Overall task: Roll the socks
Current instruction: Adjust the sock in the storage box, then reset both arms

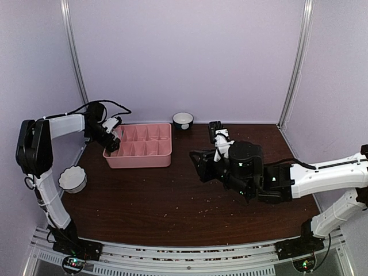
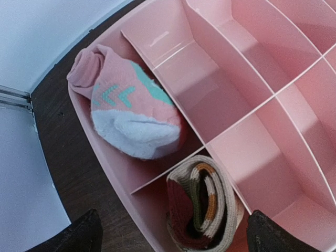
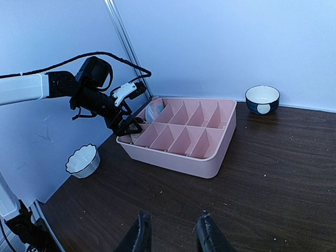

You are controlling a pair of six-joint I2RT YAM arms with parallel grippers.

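Note:
The pink sock (image 2: pixel 131 113), with teal marks and a white toe, lies bunched in the back end compartment of the pink divided tray (image 2: pixel 220 89). The tan sock (image 2: pixel 205 210), striped brown, maroon and orange, sits rolled up in the compartment beside it. My left gripper (image 2: pixel 173 233) hangs open just above the tan roll, one fingertip (image 2: pixel 79 233) outside the tray wall and the other over the divider, holding nothing. In the top view my left gripper (image 1: pixel 112 138) is at the tray's (image 1: pixel 138 161) left end. My right gripper (image 3: pixel 173 223) hovers open and empty over bare table, well away from the tray (image 3: pixel 178 160).
A white scalloped bowl (image 1: pixel 72 178) stands left of the tray near the left arm. A dark bowl with a white inside (image 1: pixel 183 119) sits at the back wall. The tray's other compartments hold nothing. Purple walls enclose the back and sides.

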